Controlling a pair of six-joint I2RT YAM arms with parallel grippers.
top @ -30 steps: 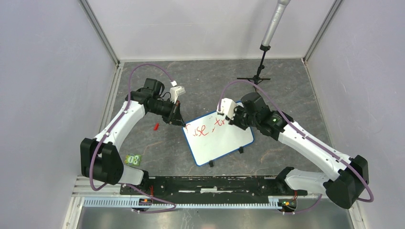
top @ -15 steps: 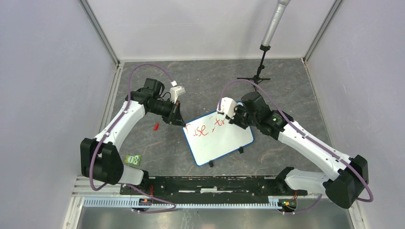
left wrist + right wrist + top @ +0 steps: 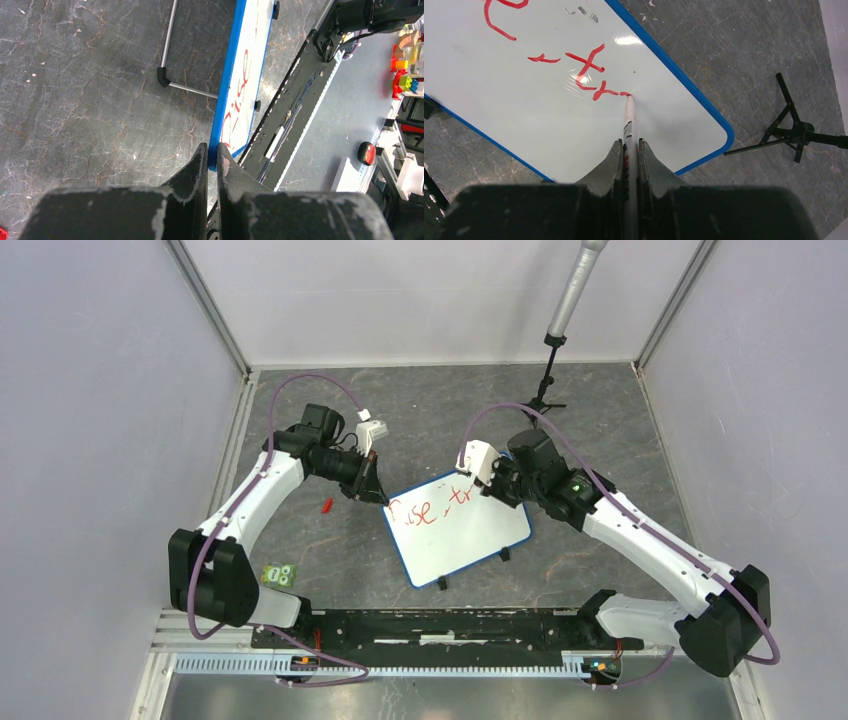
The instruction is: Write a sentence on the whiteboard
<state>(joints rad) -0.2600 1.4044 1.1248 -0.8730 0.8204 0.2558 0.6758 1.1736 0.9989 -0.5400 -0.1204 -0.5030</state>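
From above: whiteboard (image 3: pixel 463 540) mid-bench, long axis slanting from near-left to far-right, written face up toward the camera. White face, blue rim, rounded corners, small black feet along its near edge. Sentence (image 3: pixel 432 508) in red along the far edge of the whiteboard, only partly legible here. Left tool (image 3: pixel 374 492) at the whiteboard's left corner, right tool (image 3: pixel 491 486) over its far edge beside the last red strokes. Left of the whiteboard, a small red cap (image 3: pixel 326 505) on the dark stone-patterned bench (image 3: pixel 420 410); further left and nearer the arm bases, a green card (image 3: pixel 280 574). Beyond the whiteboard, a black tripod (image 3: pixel 541 402) carrying a grey pole.

From the left wrist: whiteboard (image 3: pixel 228 85) seen nearly edge-on, blue rim running straight away from the camera. Left tool (image 3: pixel 212 154) pinched narrow on the rim at the near corner. Red letters (image 3: pixel 243 62) foreshortened on the white face. A thin grey rod (image 3: pixel 171 47) with a black elbow joining the rim on the bare side. A black rail (image 3: pixel 292 107) past the whiteboard's other side.

From the right wrist: whiteboard (image 3: pixel 514 120) filling the upper left. Right tool (image 3: pixel 629 146) clamped on a white marker (image 3: pixel 629 125), pointing straight away from the camera, tip touching the whiteboard at the end of the last red stroke (image 3: pixel 596 91). Red marks reading roughly a comma, then "tr". Tripod (image 3: pixel 795 132) feet to the right of the whiteboard, one reaching its corner.
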